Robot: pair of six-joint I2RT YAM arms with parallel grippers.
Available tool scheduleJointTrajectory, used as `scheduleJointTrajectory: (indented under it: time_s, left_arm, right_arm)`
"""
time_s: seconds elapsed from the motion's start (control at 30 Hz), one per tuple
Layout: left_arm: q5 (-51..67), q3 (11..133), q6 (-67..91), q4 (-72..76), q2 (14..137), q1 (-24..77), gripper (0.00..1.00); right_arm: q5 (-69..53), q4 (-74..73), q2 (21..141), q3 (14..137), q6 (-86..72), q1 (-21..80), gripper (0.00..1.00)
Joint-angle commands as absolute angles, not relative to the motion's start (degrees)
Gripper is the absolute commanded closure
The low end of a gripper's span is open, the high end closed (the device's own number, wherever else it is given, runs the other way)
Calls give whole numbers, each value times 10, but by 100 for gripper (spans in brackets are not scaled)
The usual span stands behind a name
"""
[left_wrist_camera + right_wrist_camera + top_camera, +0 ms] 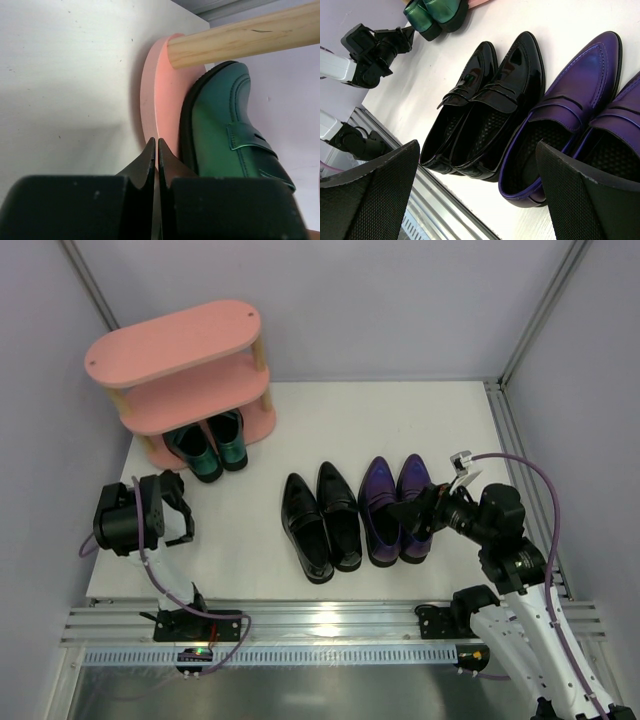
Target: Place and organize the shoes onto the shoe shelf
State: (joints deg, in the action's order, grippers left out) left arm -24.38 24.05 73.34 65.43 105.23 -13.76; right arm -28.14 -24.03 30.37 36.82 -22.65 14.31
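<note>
The pink three-tier shoe shelf (180,350) stands at the far left. The teal-green pair (210,445) sits on its bottom board, toes pointing away from me. The black pair (320,520) and the purple pair (395,505) stand side by side on the table's middle. My left gripper (183,512) is shut and empty, near the shelf's front; its wrist view shows the bottom board (162,90), a wooden post (240,35) and one teal shoe (220,125). My right gripper (415,515) is open and empty over the purple shoes' heels (570,100), with the black pair (485,100) to their left.
A metal rail (320,625) runs along the table's near edge. Grey walls close in the left, back and right, with a metal frame strip (505,440) along the right side. The shelf's middle and top boards carry nothing.
</note>
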Motion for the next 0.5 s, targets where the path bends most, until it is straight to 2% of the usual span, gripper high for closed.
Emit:
scheduleJointTrajectory:
  time_s: [0.0,0.27,0.47]
  left_arm:
    - [-261,245,739,764,1078,-138,99]
    - [-251,317,715,691,1084,-138,100]
    - [-228,398,701,575,1100,-138,100]
  right_arm:
    - [-289,-220,304,369,-229,146,3]
    - [-291,-214,309,367,-227,147,3]
    - [-288,-216,307,369,-228,147,3]
